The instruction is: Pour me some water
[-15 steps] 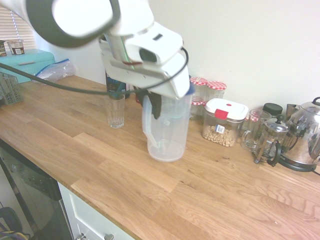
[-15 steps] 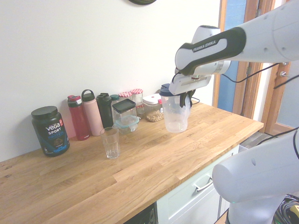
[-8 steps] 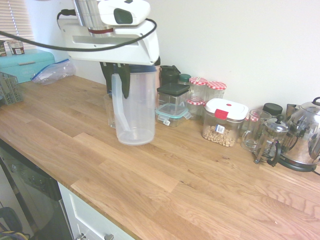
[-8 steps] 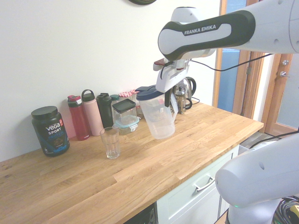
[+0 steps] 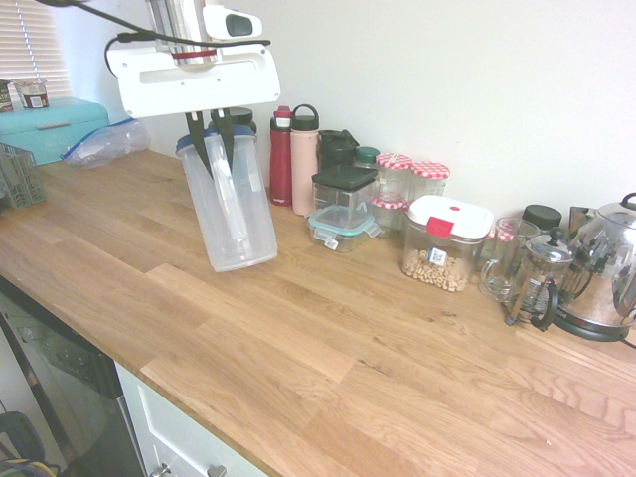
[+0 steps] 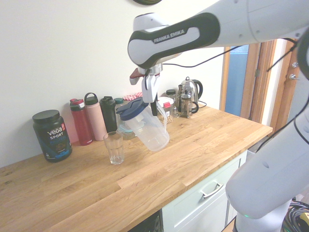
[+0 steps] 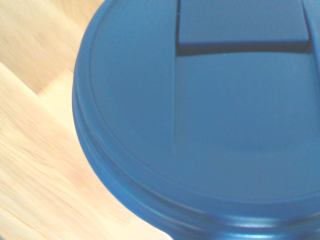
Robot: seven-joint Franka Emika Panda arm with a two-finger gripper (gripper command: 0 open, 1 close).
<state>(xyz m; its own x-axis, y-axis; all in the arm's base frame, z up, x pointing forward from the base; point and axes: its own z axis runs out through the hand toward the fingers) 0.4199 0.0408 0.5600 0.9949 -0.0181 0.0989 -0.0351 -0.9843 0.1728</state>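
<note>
First exterior view: my gripper (image 5: 215, 159) has its fingers closed on the handle of the pitcher (image 5: 231, 204), leaving the spout side free.

Second exterior view: the pitcher leans, lid end toward the glass (image 6: 115, 148), presumably to align for pouring. The glass stands upright on the counter (image 6: 159, 176).

Wrist view: the blue lid (image 7: 240, 105) covers the pitcher.
</note>
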